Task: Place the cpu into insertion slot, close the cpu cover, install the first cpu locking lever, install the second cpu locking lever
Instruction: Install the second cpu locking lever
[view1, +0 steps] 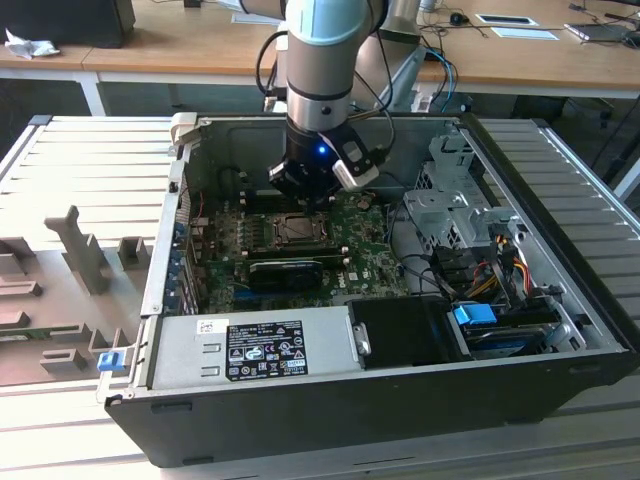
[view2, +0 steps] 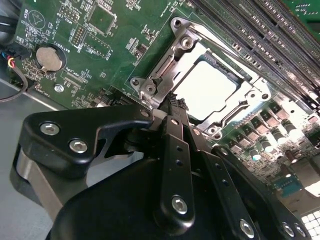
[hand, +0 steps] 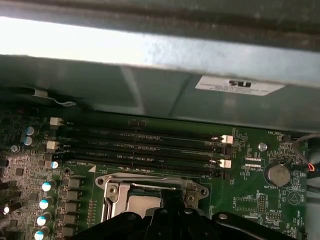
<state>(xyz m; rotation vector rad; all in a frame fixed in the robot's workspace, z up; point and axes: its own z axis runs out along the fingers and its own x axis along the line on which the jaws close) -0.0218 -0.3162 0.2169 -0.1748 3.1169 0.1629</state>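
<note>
Item: my tool (view2: 172, 102), fingers drawn together, empty, tip at cpu cover (view2: 167, 75) edge. cpu (view2: 205, 85) seated in insertion slot (view1: 297, 229). Risk: tip slipping, scraping the motherboard (view2: 107, 47).

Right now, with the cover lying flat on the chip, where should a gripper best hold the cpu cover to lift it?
Probably the cpu cover frame edge nearest the gripper, coming from above. It lies flat around the cpu, so only its thin rim offers a hold.
</note>
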